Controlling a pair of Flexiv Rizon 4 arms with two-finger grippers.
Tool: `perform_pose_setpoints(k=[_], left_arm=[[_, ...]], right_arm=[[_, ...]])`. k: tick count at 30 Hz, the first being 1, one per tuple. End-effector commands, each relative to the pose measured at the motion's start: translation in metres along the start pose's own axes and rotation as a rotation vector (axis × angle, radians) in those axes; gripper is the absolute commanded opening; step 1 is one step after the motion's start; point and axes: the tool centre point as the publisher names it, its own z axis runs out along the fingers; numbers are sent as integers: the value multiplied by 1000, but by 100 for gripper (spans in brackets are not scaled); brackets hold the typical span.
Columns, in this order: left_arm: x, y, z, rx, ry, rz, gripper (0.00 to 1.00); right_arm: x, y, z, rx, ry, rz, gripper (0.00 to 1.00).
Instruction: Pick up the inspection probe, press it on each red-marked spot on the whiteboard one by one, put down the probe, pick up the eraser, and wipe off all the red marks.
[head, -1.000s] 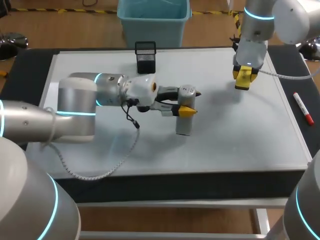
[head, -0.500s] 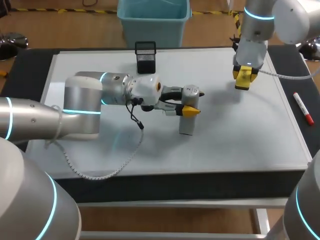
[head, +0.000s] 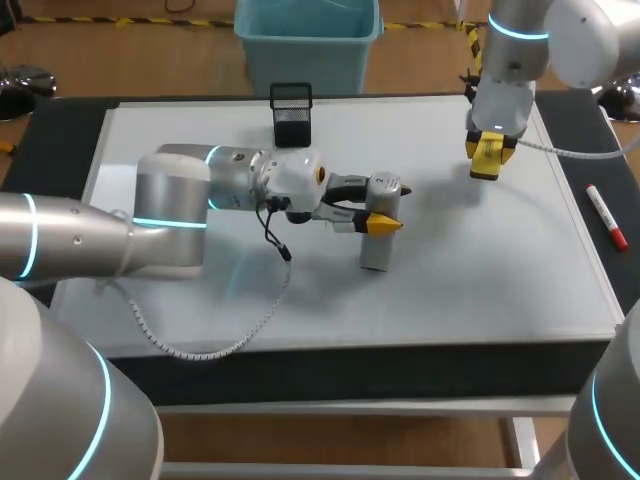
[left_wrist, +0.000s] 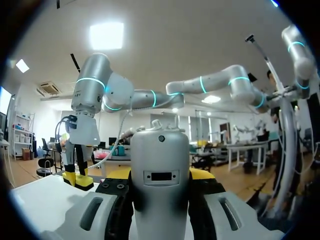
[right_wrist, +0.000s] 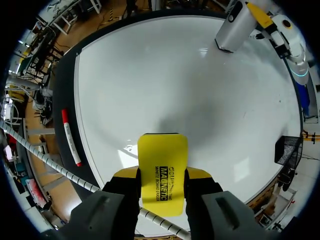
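Whiteboard, flat and white, carries a black mesh pen cup at its far edge. Near its middle the left gripper clamps the silver-grey cylindrical inspection probe, long axis upright, lower end down at the board. Further right, the right gripper pinches the flat yellow eraser above the board. A red marker pen lies beyond its right edge.

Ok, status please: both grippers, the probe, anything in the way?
Left gripper shut on probe, upright over whiteboard middle. Right gripper shut on eraser, near far edge. No red marks visible; nothing around probe.
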Motion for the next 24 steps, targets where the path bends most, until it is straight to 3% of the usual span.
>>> perform_pose_setpoints(k=[1, 24], left_arm=[[-4, 2, -1, -17, 7, -3, 0], [-2, 6, -4, -83, 14, 4, 0]], right_arm=[[1, -1, -1, 0, 2, -2, 0], [1, -1, -1, 0, 2, -2, 0]])
